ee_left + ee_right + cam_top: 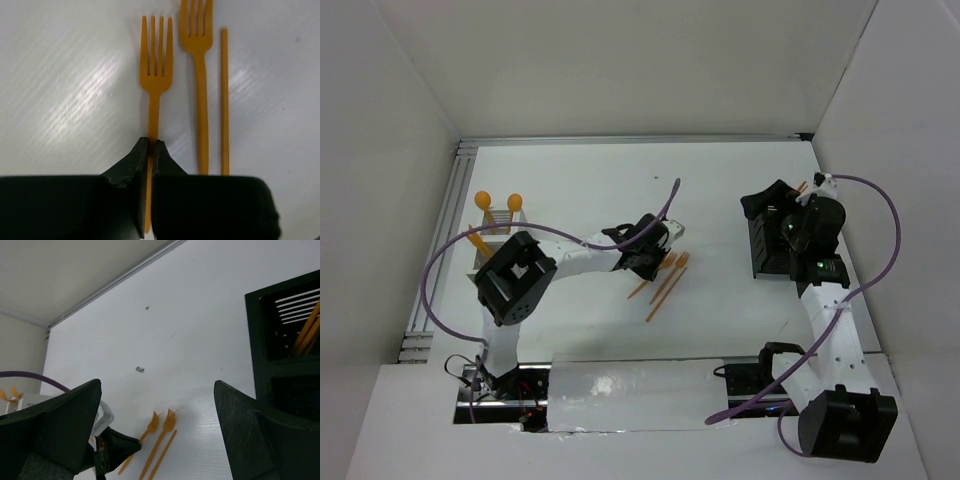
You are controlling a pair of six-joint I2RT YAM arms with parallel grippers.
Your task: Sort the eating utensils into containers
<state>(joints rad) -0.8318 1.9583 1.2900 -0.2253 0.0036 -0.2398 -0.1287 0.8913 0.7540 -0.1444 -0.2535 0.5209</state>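
Fork, centre frame: thin, light, likely slick plastic; left hand pinches its handle on tabletop. Right hand spread, empty.

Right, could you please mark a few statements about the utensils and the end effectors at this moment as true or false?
1. The left end effector is shut on the handle of a fork. True.
2. The right end effector holds a spoon. False: it is open and empty.
3. Two spoons stand in the white caddy. True.
4. The black caddy is empty. False: orange utensils stand in one of its compartments.
5. A spoon lies beside the gripped fork. False: a second fork and a knife lie there.
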